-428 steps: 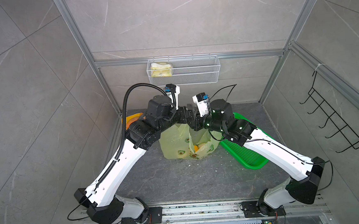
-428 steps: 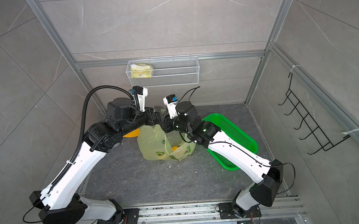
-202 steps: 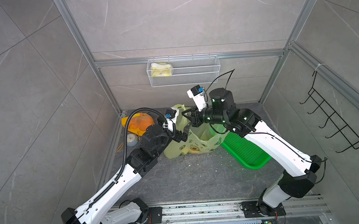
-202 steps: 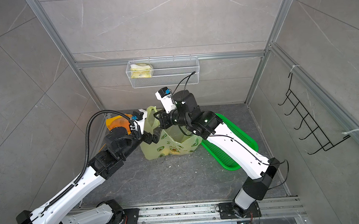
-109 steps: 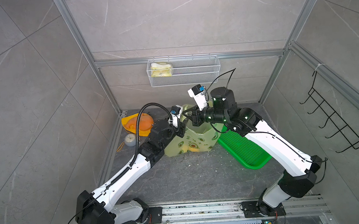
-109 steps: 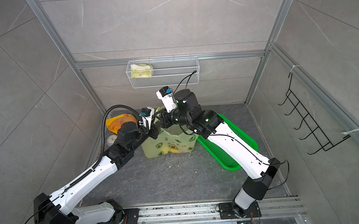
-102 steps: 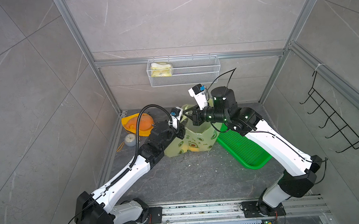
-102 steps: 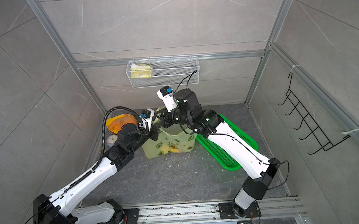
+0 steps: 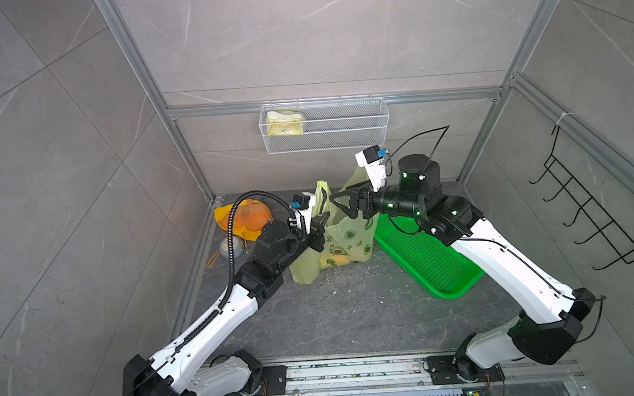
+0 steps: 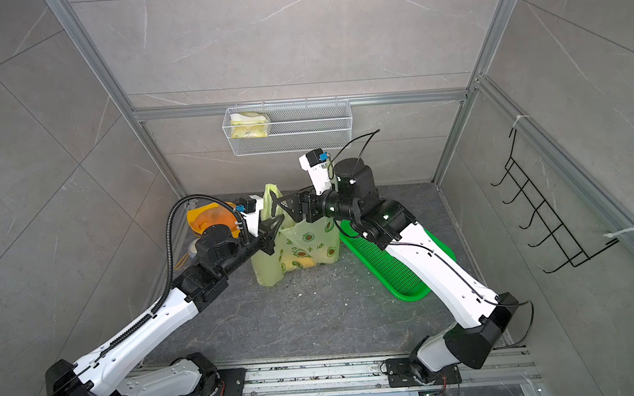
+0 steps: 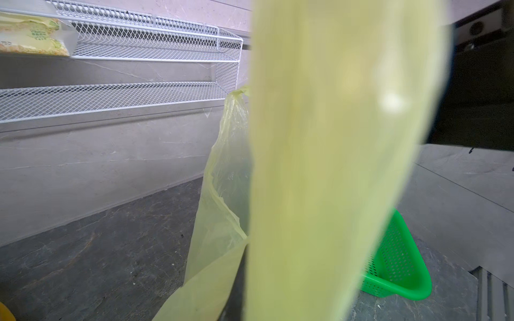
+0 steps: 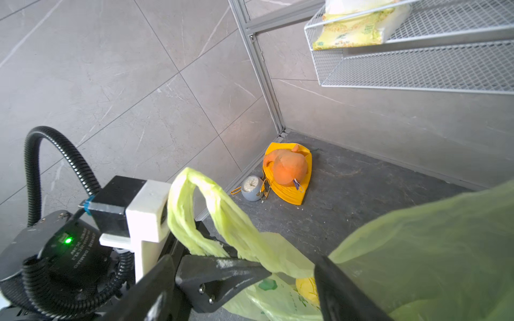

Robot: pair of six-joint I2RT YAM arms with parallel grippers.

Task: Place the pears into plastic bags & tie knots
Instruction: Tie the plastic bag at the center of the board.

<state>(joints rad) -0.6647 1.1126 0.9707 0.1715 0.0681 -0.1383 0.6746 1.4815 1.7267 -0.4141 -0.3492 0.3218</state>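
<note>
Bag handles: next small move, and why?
Probably shift the right gripper onto the free handle and close. The left gripper is shut on one handle loop; the right's jaws stand open, holding nothing; no knot shows.

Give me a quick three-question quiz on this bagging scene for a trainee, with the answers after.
1. What is the left gripper shut on? A) the handle loop of the bag B) a pear C) the green tray
2. True or false: the right gripper is clamped shut on the bag.
3. Fill in: the wire basket on the back wall holds a yellow-and-white ___.
Key: 1 A. 2 False, the right gripper is open. 3 packet.
</note>
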